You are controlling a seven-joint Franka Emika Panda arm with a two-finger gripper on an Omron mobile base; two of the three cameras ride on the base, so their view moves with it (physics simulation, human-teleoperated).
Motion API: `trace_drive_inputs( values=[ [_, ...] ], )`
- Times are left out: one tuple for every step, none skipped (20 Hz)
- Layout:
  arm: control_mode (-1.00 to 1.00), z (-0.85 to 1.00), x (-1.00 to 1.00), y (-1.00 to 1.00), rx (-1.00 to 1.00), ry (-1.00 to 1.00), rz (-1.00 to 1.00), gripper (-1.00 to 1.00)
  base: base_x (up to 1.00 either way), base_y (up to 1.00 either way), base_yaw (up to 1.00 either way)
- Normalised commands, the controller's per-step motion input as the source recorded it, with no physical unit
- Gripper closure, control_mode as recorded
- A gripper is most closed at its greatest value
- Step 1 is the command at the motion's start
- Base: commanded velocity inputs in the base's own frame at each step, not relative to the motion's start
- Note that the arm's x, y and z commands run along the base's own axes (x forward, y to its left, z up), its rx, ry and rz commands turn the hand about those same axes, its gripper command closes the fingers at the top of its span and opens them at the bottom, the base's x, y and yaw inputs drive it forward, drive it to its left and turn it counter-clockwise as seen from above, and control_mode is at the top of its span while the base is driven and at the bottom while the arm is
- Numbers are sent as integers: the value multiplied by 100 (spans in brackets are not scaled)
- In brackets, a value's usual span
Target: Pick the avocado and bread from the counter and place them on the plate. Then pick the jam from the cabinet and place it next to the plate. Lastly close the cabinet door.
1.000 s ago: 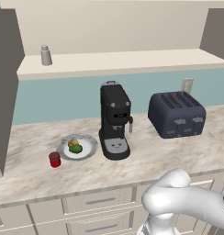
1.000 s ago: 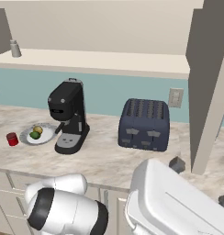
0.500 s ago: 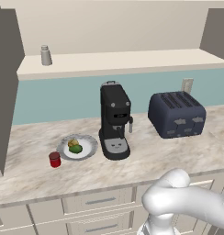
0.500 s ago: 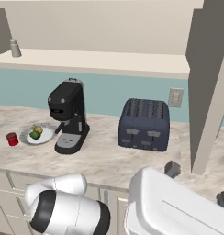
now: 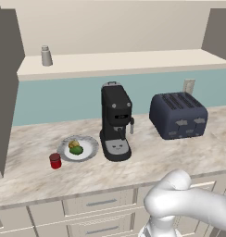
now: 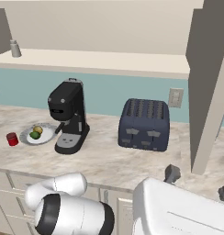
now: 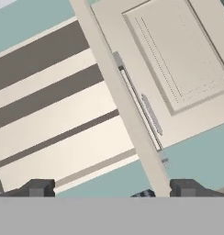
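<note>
A black coffee machine (image 5: pixel 116 121) stands upright near the middle of the counter. A dark blue toaster (image 5: pixel 178 115) sits well to its right, below a wall outlet (image 5: pixel 188 86) on the teal backsplash (image 5: pixel 59 99). A grey-white shaker (image 5: pixel 46 55) stands upright on the shelf, far left. Pale drawers (image 5: pixel 101 202) with silver handles run below.

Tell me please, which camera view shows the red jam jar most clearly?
The left base view shows the jam best: it stands closer and larger there, on the counter just beside the plate. In the right base view it is a small red spot near the left edge. The hand view faces the cabinet door instead.
</note>
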Motion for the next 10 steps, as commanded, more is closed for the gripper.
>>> trace_drive_inputs(
  values=[
    [-100, 0, 11, -1, -4, 0, 7, -100, 0, 0, 0],
    [-100, 0, 20, -4, -2, 0, 7, -100, 0, 0, 0],
    [-100, 0, 24, -5, 0, 0, 8, -100, 0, 0, 0],
    [-100, 0, 30, -8, 0, 0, 8, -100, 0, 0, 0],
    [-100, 0, 29, -9, 0, 0, 8, -100, 0, 0, 0],
    [-100, 0, 32, -10, -1, 0, 9, -100, 0, 0, 0],
    [-100, 0, 35, -13, 0, 1, 10, -100, 0, 0, 0],
    [-100, 0, 41, -17, 0, 4, 11, -100, 0, 0, 0],
    [-100, 2, 44, -21, 0, 5, 11, -100, 0, 0, 0],
    [-100, 6, 42, -28, 0, 5, 12, -100, 0, 0, 0]
  ],
)
